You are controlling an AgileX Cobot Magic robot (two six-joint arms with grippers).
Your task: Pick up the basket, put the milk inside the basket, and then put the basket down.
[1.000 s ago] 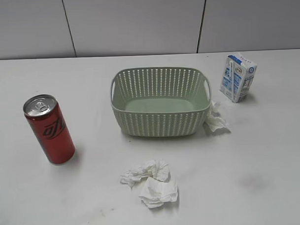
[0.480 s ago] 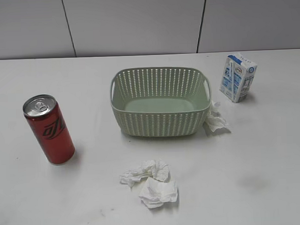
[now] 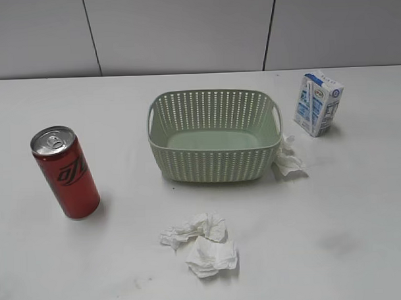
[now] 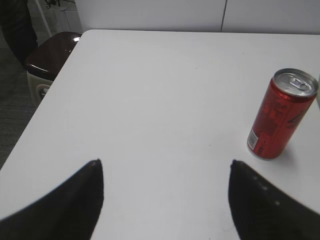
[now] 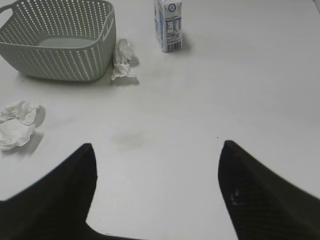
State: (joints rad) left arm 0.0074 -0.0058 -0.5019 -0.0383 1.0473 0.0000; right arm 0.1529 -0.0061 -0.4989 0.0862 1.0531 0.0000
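The pale green slotted basket (image 3: 214, 135) stands empty on the white table, mid-view; it also shows at the top left of the right wrist view (image 5: 59, 40). The white and blue milk carton (image 3: 318, 103) stands upright to the basket's right, apart from it, and shows in the right wrist view (image 5: 168, 25). My left gripper (image 4: 165, 162) is open and empty over bare table, left of the red can. My right gripper (image 5: 156, 145) is open and empty, well short of the carton and basket. Neither gripper shows in the exterior view.
A red soda can (image 3: 65, 172) stands at the left, also in the left wrist view (image 4: 282, 114). One crumpled tissue (image 3: 286, 158) lies against the basket's right corner, others (image 3: 200, 243) in front. The table's left edge (image 4: 45, 95) borders a dark chair (image 4: 47, 52).
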